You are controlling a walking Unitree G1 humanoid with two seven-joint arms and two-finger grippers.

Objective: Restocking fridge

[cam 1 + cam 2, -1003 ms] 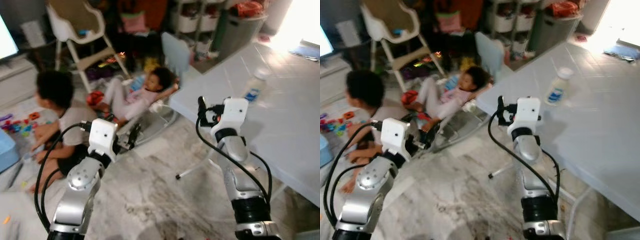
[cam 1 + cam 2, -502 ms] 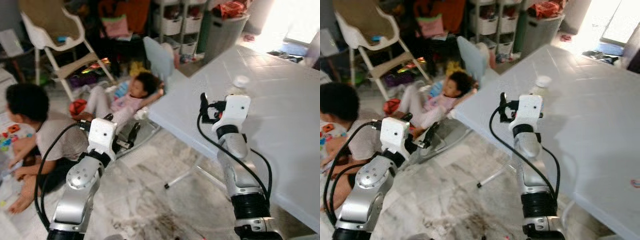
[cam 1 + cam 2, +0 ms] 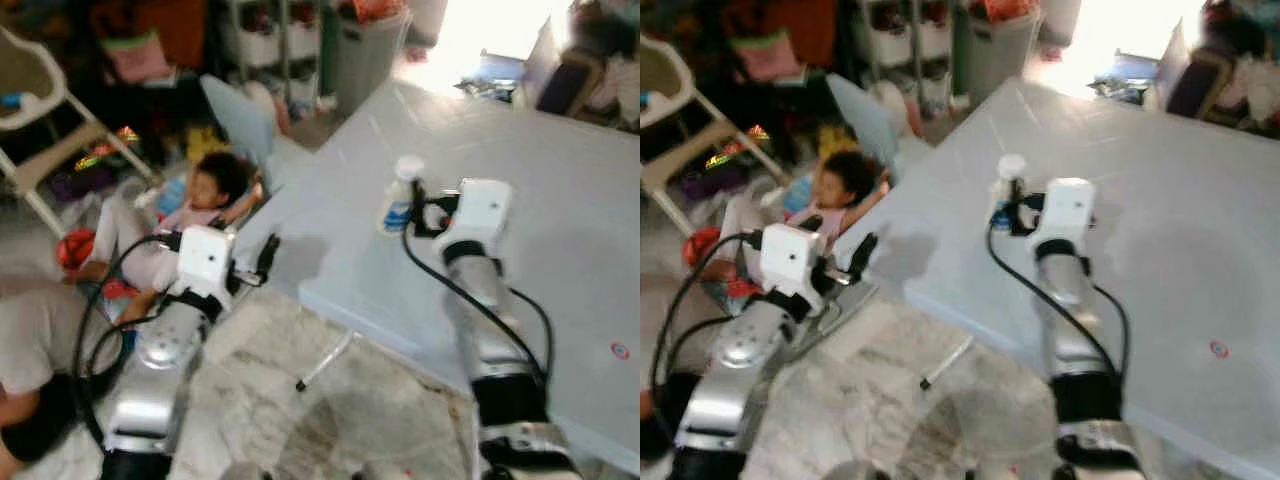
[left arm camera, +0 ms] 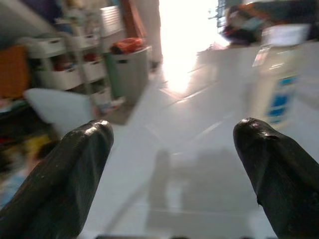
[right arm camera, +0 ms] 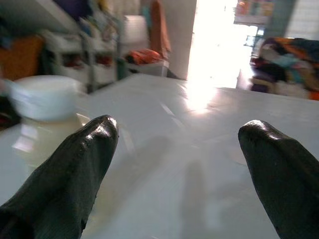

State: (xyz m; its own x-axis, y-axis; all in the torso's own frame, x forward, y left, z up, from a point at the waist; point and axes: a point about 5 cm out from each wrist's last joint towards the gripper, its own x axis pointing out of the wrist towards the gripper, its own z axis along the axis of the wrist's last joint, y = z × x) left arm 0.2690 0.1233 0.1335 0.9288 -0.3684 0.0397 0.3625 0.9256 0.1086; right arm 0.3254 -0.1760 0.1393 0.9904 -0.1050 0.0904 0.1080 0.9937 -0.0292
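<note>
White bottle [image 3: 398, 195] on the table [image 3: 560, 200] — blue label clear beyond the wide-spread left gripper [image 4: 172, 149]; right gripper [image 5: 177, 154] wide too.

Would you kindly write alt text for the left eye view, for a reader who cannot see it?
Over a white table, the robot's right gripper hovers just beside a white-capped bottle with a blue label. The left gripper is held out, open, near the table's edge. A child reclines in a low bouncer seat beyond.

Blurred frames throughout, with blown-out daylight glaring from the far doorway.
</note>
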